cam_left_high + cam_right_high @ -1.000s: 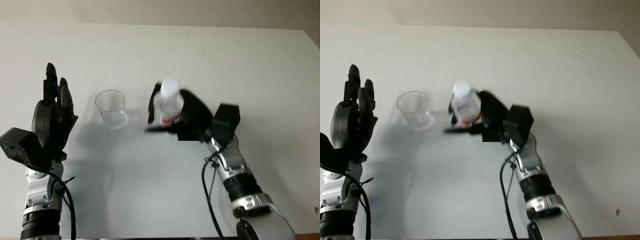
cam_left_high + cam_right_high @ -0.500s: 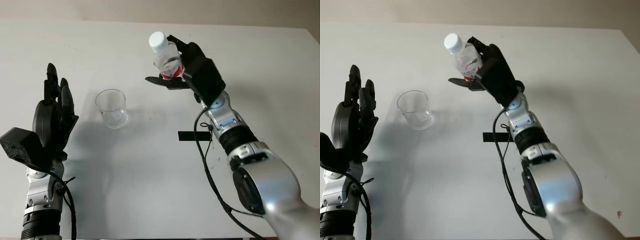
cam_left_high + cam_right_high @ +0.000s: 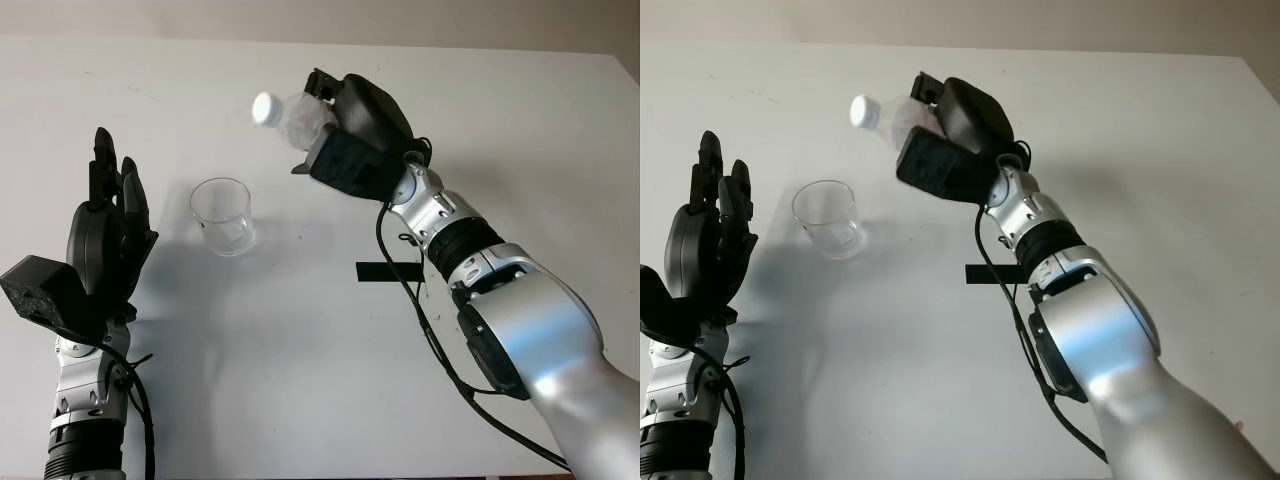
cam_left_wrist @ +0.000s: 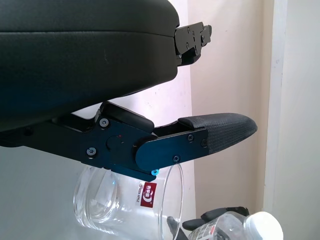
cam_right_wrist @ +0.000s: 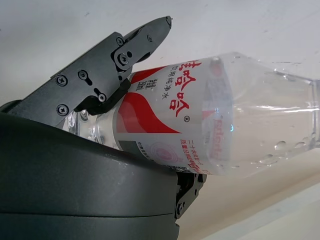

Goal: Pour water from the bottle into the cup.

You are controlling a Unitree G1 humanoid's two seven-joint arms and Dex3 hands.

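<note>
A clear plastic cup (image 3: 223, 215) stands upright on the white table (image 3: 300, 360), left of centre. My right hand (image 3: 345, 135) is raised above the table, shut on a clear water bottle (image 3: 290, 115) with a red and white label (image 5: 170, 125). The bottle is tipped toward the left, its white cap (image 3: 266, 107) on and pointing left, above and to the right of the cup. My left hand (image 3: 105, 240) is open and held upright left of the cup (image 4: 127, 205), apart from it.
A strip of black tape (image 3: 388, 272) lies on the table right of centre, under my right forearm. The table's far edge (image 3: 200, 40) meets a beige wall.
My right hand lifted the bottle off the table, carried it up and back, then tipped it from upright to lying toward the left. The cup and left hand stayed put.
</note>
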